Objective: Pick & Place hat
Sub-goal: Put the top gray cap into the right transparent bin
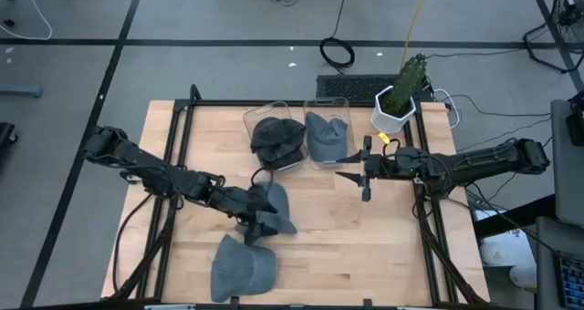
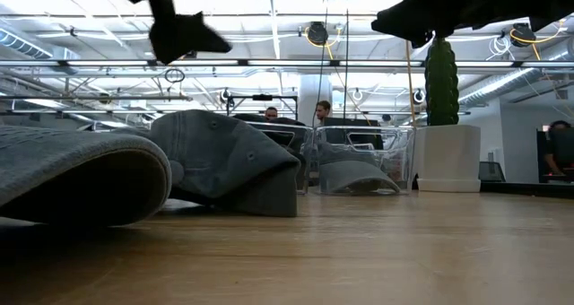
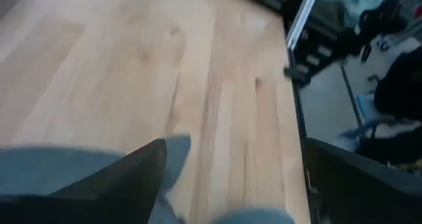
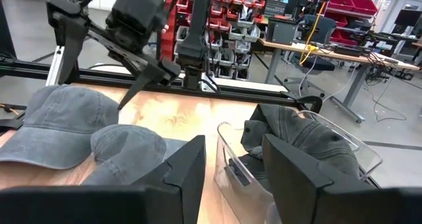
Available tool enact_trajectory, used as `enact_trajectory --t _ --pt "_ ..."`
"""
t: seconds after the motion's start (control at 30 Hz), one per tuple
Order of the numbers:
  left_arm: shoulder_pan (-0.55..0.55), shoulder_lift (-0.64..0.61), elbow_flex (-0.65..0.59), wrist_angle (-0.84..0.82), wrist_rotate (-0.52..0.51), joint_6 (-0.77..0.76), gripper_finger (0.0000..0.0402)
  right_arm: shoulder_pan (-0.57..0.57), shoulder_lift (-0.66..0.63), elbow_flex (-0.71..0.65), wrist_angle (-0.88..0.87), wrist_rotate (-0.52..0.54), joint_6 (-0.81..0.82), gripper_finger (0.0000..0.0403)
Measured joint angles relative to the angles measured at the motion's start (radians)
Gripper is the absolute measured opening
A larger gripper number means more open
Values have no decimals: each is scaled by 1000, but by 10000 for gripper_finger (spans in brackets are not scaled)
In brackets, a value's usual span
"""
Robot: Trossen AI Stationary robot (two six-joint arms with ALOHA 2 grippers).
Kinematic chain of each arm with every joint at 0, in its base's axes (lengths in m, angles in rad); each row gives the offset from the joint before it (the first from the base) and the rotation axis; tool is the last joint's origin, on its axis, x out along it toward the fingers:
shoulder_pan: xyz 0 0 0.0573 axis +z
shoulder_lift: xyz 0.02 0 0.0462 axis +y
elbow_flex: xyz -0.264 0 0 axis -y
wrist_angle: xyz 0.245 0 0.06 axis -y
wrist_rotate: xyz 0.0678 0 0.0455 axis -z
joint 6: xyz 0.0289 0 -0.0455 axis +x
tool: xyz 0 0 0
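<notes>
While empty, left gripper (image 1: 265, 221) jaws wide over soft grey hat (image 1: 272, 199); right gripper (image 1: 364, 175) jaws part-open.

The nearest grey hat (image 2: 76, 175) is cut off by the low view's left edge.

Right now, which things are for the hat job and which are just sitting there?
For the job: left gripper, open above middle hat; front hat; dark hat and grey hat in clear bins; right gripper.
Just there: potted cactus.
</notes>
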Motion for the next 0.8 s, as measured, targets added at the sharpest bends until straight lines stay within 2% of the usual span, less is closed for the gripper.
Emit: enact_trajectory --t 0.2,0.4,0.47,0.6,0.7,0.8 --pt "6 53 -2 -104 130 -124 365 0 0 0 0 0 1 139" --pt "-7 62 26 -105 148 -55 365 0 0 0 2 0 1 139" --pt "-8 62 107 -237 93 -34 365 0 0 0 4 0 1 139" --pt "-34 102 327 -559 -102 40 365 0 0 0 7 0 1 139" --pt "-63 180 464 -685 -218 88 365 0 0 0 8 0 1 139" --pt "-73 280 576 -751 -253 176 365 0 0 0 3 0 0 139"
